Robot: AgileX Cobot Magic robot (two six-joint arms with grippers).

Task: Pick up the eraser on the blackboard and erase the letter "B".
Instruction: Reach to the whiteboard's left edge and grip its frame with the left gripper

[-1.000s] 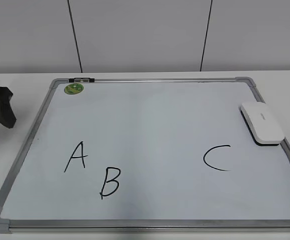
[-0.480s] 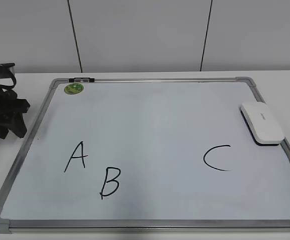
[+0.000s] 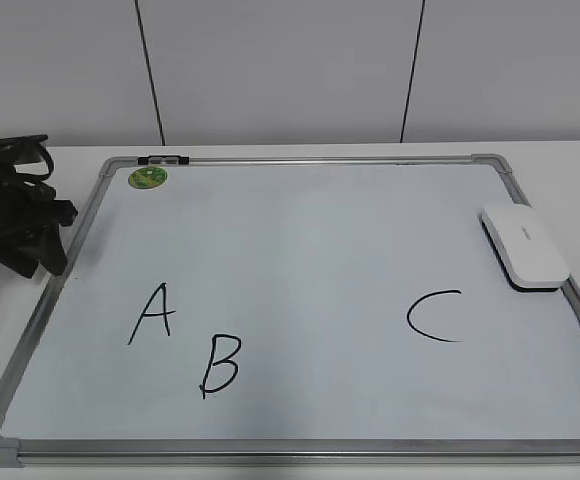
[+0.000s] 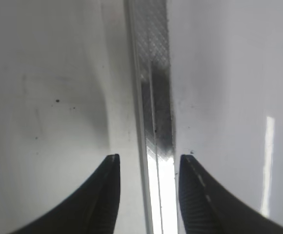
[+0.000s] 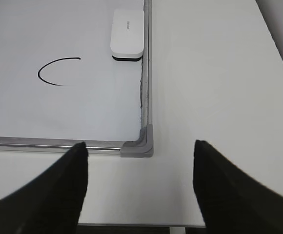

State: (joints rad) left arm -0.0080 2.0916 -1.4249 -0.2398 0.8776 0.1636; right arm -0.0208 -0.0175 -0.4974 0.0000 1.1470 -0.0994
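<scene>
White surface [image 3: 300, 152] and pale panelled wall form the setting; the blackboard [image 3: 300, 250], in fact a white dry-erase board in a grey metal frame with grey plastic corners, lies flat on it. The eraser [image 3: 524, 247] rests against the board's right frame rail, well apart from the letter "B" [image 3: 220, 366] near the lower left, so it must be carried across the board before any wiping. Letter "A" [image 3: 153, 313] sits just up and left of the "B", and letter "C" [image 3: 435, 316] lies just below and left of the eraser; the closeness of the "A" calls for a confined stroke.

The left gripper [image 4: 149, 168] hangs low over the board's left frame rail, jaws parted and holding nothing. The right gripper [image 5: 139, 156] is out of the exterior view; its wrist camera shows it wide open and empty above the board's near right corner, facing the eraser [image 5: 127, 33], which suggests it is the better placed to grasp.

The eraser is a white, rounded-rectangular block with a black felt underside and a small grey marking on top. The "B" is black, handwritten, slightly slanted and untouched.
</scene>
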